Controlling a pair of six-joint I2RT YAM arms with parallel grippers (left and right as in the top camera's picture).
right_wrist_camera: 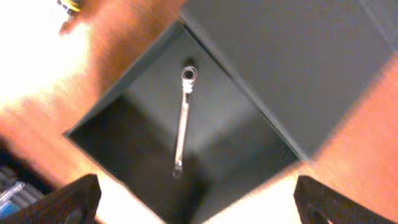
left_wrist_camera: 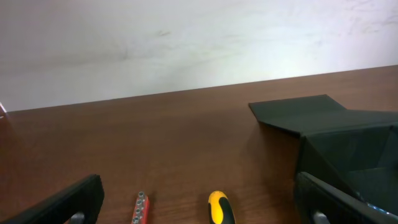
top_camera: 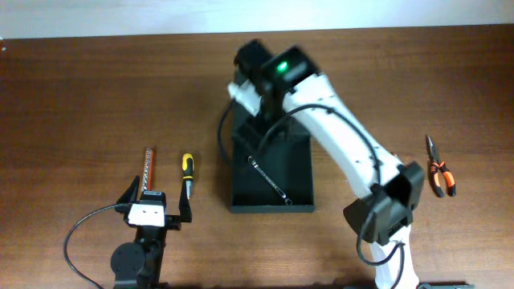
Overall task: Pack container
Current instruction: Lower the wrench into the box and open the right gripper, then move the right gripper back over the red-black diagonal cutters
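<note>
Brown wooden bench (top_camera: 80,96) runs up to a pale wall at its far edge. Near the bench's middle sits the dark green-black matte rectangular container (top_camera: 270,209), flap thrown open toward the far edge, with a slim silver wrench (top_camera: 269,182) lying slantwise on its floor. The right claw (right_wrist_camera: 199,205) hangs above the container, fingers spread wide and pinching nothing. By the near edge the left claw (top_camera: 158,205) is spread too, empty, just short of a yellow-and-black screwdriver (top_camera: 186,172) and a thin red-and-silver tool (top_camera: 148,168). Orange-and-black pliers (top_camera: 439,177) lie near the right edge.
</note>
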